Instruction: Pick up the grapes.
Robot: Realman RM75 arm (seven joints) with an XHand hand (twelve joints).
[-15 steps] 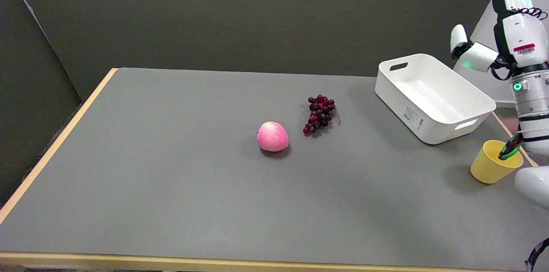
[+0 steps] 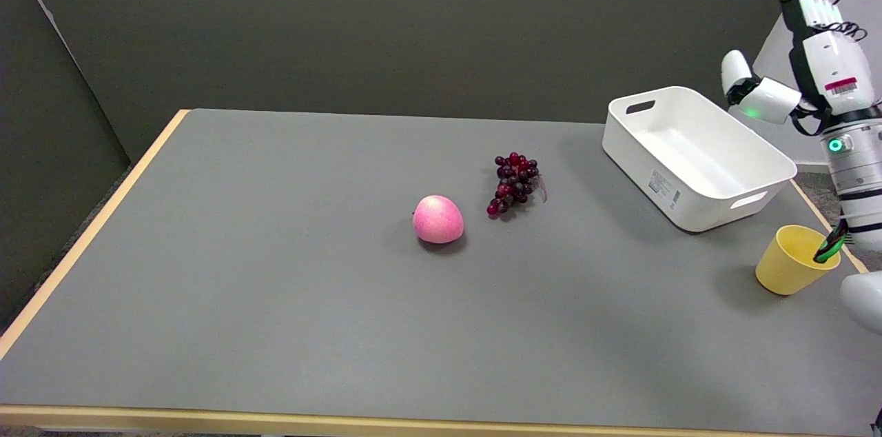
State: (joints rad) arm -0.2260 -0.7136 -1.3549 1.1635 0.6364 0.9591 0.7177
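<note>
A small bunch of dark red grapes [image 2: 514,183] lies on the grey table [image 2: 275,299], a little right of centre. My right hand [image 2: 809,54] is raised at the far right edge of the head view, high above the table and well to the right of the grapes. Its fingers point upward and stand apart, the thumb sticks out to the left, and it holds nothing.
A pink apple [image 2: 438,219] lies just left of and nearer than the grapes. A white rectangular bin [image 2: 696,156] stands at the back right. A yellow cup [image 2: 792,260] sits near the table's right edge, below my right arm.
My right hand has tilted slightly, but is otherwise about where it was. The grapes, apple, bin and cup have not moved.
</note>
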